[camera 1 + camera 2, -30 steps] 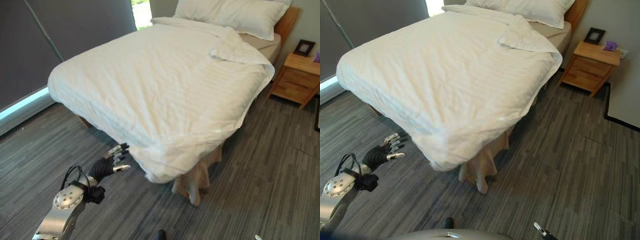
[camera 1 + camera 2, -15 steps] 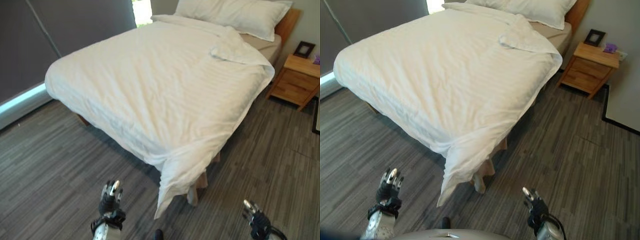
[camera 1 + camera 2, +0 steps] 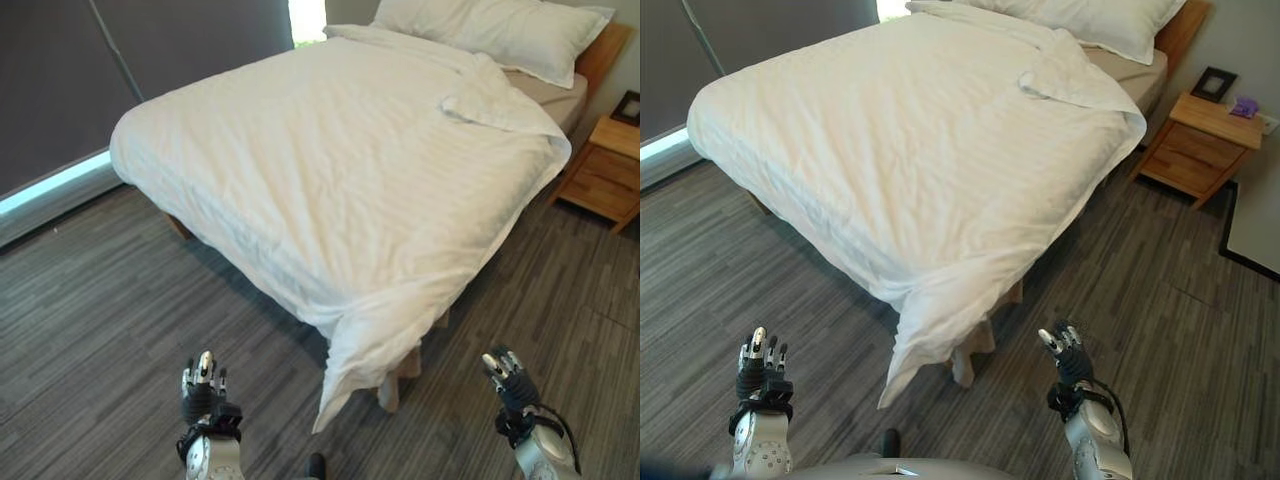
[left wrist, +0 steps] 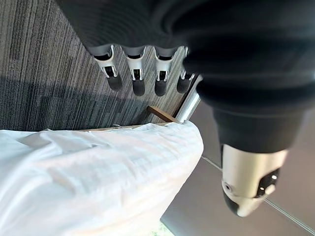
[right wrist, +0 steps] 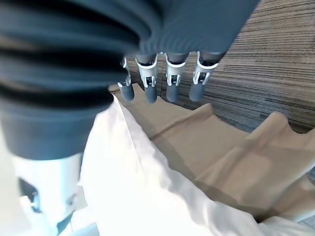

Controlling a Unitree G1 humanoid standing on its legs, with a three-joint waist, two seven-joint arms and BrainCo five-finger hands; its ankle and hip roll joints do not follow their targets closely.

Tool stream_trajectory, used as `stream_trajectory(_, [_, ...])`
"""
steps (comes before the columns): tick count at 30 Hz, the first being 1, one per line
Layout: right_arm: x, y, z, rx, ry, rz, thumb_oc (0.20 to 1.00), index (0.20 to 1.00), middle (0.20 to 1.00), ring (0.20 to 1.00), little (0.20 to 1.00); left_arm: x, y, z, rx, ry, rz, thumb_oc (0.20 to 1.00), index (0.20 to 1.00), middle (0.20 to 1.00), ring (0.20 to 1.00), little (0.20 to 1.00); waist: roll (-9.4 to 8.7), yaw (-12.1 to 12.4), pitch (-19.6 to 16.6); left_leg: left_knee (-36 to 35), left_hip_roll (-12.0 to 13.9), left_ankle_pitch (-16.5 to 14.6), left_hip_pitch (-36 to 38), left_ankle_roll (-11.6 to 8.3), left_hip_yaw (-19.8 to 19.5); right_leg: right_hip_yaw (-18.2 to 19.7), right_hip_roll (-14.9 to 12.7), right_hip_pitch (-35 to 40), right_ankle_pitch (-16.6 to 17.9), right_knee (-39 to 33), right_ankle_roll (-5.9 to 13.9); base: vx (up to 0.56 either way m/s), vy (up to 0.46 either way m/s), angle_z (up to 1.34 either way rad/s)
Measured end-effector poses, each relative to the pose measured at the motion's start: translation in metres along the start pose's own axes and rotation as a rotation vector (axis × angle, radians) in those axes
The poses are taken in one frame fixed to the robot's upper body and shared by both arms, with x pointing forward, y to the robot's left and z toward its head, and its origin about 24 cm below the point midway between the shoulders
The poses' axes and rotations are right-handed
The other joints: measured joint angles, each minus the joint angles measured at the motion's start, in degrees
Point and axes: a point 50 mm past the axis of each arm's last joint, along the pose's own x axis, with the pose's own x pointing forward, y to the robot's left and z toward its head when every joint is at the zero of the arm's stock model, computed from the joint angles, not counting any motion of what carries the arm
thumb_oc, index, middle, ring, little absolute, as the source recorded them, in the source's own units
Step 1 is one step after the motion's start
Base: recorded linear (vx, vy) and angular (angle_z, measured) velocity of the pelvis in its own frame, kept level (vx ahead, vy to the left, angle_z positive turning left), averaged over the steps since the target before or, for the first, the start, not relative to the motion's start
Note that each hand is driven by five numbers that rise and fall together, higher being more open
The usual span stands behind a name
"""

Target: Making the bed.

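A white duvet [image 3: 340,170] covers the bed, with a rumpled fold [image 3: 495,98] by the pillows [image 3: 490,28]. At the near corner a point of duvet [image 3: 362,350] hangs toward the floor over a beige sheet [image 3: 402,368]. My left hand [image 3: 203,388] is low in front of the bed, left of that corner, open and holding nothing. My right hand [image 3: 506,375] is to the corner's right, open as well. In the left wrist view straight fingers [image 4: 134,73] point past the duvet [image 4: 98,182]. In the right wrist view the fingers [image 5: 167,73] point at the beige sheet [image 5: 221,147].
A wooden nightstand [image 3: 1195,145] with a small picture frame [image 3: 1214,82] stands right of the bed's head. Dark blinds [image 3: 120,70] run along the bed's left side. Grey striped floor [image 3: 100,300] lies between me and the bed.
A second ago my left hand was out at the duvet's near corner; it has drawn back and that corner now hangs down. My right hand has come into view. The camera has shifted.
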Motion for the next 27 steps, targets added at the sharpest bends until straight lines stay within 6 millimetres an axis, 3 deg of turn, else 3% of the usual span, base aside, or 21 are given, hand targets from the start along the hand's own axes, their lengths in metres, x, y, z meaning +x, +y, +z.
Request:
stream_trajectory(10, [0.001,0.000,0.005,0.012,-0.037,-0.001,1.000,1.000,1.000,1.000,1.000,0.003,-0.002,0.005,0.106,-0.003,-0.041,1.000,1.000,1.000,1.000,1.000,0.32,0.0,0.6,0.0,-0.1,0.0,0.0,0.00,-0.2,0.3,0.1,0.2,0.0,0.2,-0.01,0.01,-0.017,0.00])
stream_trajectory(13, [0.002,-0.014,0.014,0.087,-0.076,-0.077,1.000,1.000,1.000,1.000,1.000,0.006,-0.012,0.004,0.238,0.007,-0.116,1.000,1.000,1.000,1.000,1.000,0.59,0.1,1.3,0.0,-0.1,0.1,0.9,0.10,-0.9,0.1,0.1,0.8,-0.4,0.6,0.10,0.07,-0.103,0.08])
stream_trajectory(19, [-0.001,-0.042,0.021,0.054,-0.094,-0.178,1.000,1.000,1.000,1.000,1.000,0.009,-0.015,0.005,0.265,0.020,-0.137,1.000,1.000,1.000,1.000,1.000,1.96,0.3,1.3,0.0,0.0,0.4,0.4,0.14,-2.2,-0.8,0.5,1.2,-0.7,0.9,0.09,0.02,-0.052,0.10])
stream_trajectory(21, [-0.001,-0.053,0.030,-0.035,-0.096,-0.199,1.000,1.000,1.000,1.000,1.000,0.011,-0.020,0.004,0.261,0.022,-0.159,1.000,1.000,1.000,1.000,1.000,1.99,0.4,1.4,0.0,-0.2,0.7,0.0,0.02,-3.8,-2.4,0.7,2.1,-0.9,0.9,-0.10,0.01,-0.032,0.38])
stream_trajectory(23, [0.006,-0.062,0.055,-0.173,-0.131,-0.210,1.000,1.000,1.000,1.000,1.000,0.014,-0.027,0.005,0.255,0.016,-0.187,1.000,1.000,1.000,1.000,1.000,1.95,0.1,1.3,0.1,-0.2,1.3,-1.1,0.06,-6.1,-4.4,1.2,1.8,-1.2,0.9,-0.34,-0.01,0.001,0.53])
stream_trajectory(27, [0.025,-0.056,0.108,-0.290,-0.274,-0.200,1.000,1.000,1.000,1.000,1.000,0.014,-0.029,0.003,0.258,0.023,-0.202,1.000,1.000,1.000,1.000,1.000,1.95,1.1,1.5,0.1,0.0,2.1,-2.4,0.09,-8.9,-6.4,2.0,1.6,-1.8,2.1,-1.03,-0.01,-0.009,0.36])
